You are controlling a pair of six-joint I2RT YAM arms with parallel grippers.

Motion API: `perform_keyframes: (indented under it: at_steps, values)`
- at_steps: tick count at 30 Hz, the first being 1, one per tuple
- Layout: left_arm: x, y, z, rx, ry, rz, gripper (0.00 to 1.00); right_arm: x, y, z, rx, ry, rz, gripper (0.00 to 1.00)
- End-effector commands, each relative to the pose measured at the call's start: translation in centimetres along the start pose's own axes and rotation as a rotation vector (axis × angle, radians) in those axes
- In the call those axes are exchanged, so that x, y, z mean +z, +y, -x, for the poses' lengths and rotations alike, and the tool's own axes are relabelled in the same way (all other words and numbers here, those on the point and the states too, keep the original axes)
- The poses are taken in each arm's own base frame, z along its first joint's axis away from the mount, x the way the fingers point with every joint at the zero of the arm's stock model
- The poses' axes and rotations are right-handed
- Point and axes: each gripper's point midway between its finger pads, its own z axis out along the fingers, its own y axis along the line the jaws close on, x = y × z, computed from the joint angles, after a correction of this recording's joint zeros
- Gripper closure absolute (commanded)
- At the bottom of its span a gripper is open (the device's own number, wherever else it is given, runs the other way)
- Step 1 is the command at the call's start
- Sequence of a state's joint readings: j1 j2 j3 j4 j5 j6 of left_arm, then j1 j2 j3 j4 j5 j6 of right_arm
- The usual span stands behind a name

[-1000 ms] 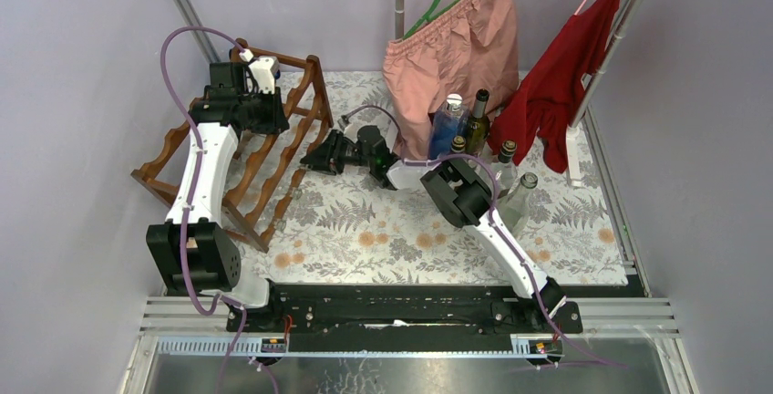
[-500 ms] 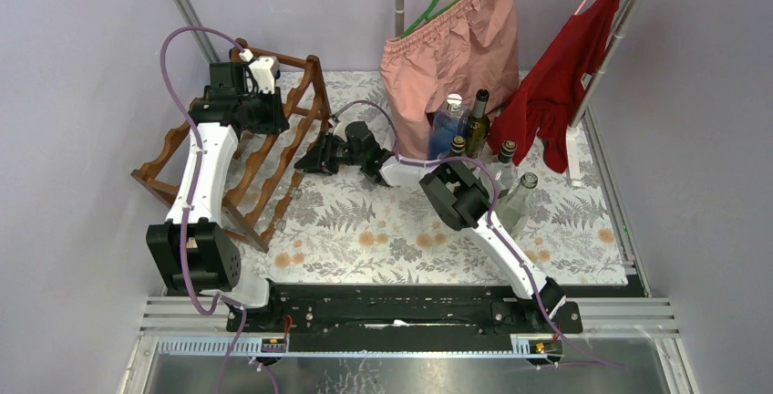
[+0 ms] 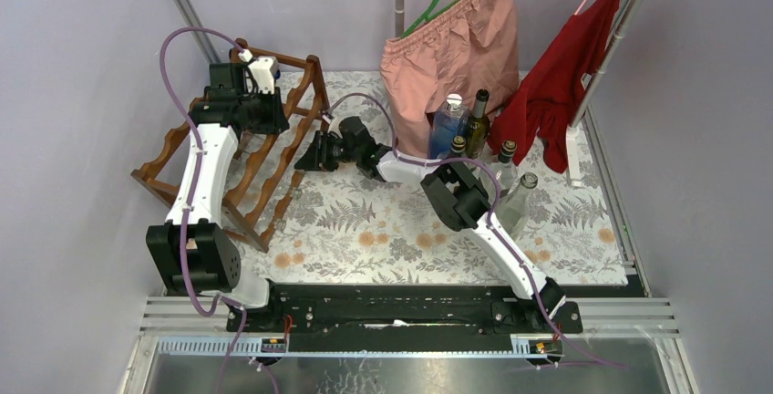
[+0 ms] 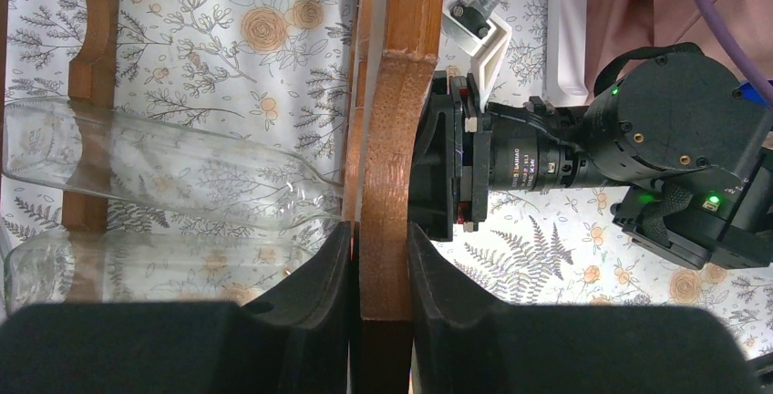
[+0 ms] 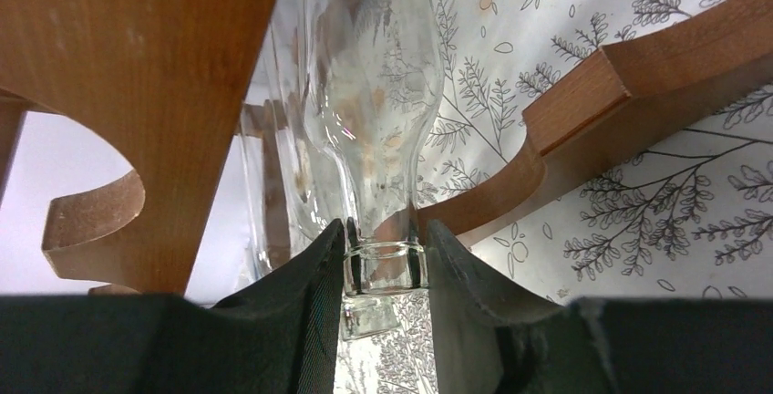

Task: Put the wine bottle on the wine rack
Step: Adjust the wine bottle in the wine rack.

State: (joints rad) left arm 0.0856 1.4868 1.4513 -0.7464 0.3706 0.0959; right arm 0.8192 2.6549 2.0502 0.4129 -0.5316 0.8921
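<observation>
The wine rack (image 3: 273, 152), a reddish-brown frame with scalloped rails, stands at the back left. My left gripper (image 4: 381, 248) is shut on one of its level wooden rails (image 4: 401, 93). The wine bottle (image 5: 374, 75) is clear glass and lies on its side. Its body (image 4: 164, 175) reaches in between the rack's rails (image 5: 155, 75). My right gripper (image 5: 385, 257) is shut on the bottle's neck just below the lip. From above, this gripper (image 3: 305, 157) sits right against the rack's right side. The glass itself is hard to make out in the top view.
A second clear glass shape (image 4: 109, 266) lies beside the bottle inside the rack. Several upright bottles (image 3: 474, 116) stand at the back right. Pink shorts (image 3: 451, 38) and a red garment (image 3: 561, 75) hang behind them. A floral mat (image 3: 383, 230) covers the table.
My right arm has moved only slightly, keeping hold of the bottle. The left arm has stayed still on the rack.
</observation>
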Motion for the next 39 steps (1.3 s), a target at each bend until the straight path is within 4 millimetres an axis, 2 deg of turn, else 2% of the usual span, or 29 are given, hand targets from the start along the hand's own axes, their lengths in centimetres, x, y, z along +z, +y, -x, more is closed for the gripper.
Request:
perform_keyframes:
  at_steps: [1,11,18,34,39]
  values:
    - [0.1,-3.4,-3.0,-0.125,0.106,-0.133,0.92,0.0,0.7,1.6,-0.100,-0.046,-0.032,0.87]
    - [0.1,-3.4,-3.3,-0.126,0.111,-0.126,0.92,-0.1,0.1,3.0,-0.254,-0.080,-0.069,0.85]
    - [0.3,-3.4,-3.3,-0.127,0.115,-0.127,0.91,0.0,-0.3,3.1,-0.335,-0.090,-0.084,0.77]
    - [0.8,-3.4,-4.0,-0.135,0.136,-0.134,0.91,0.7,-0.4,3.2,-0.499,-0.147,-0.100,0.78]
    - [0.8,-3.4,-4.1,-0.136,0.137,-0.134,0.91,0.2,-0.1,2.8,-0.537,-0.124,-0.091,0.65]
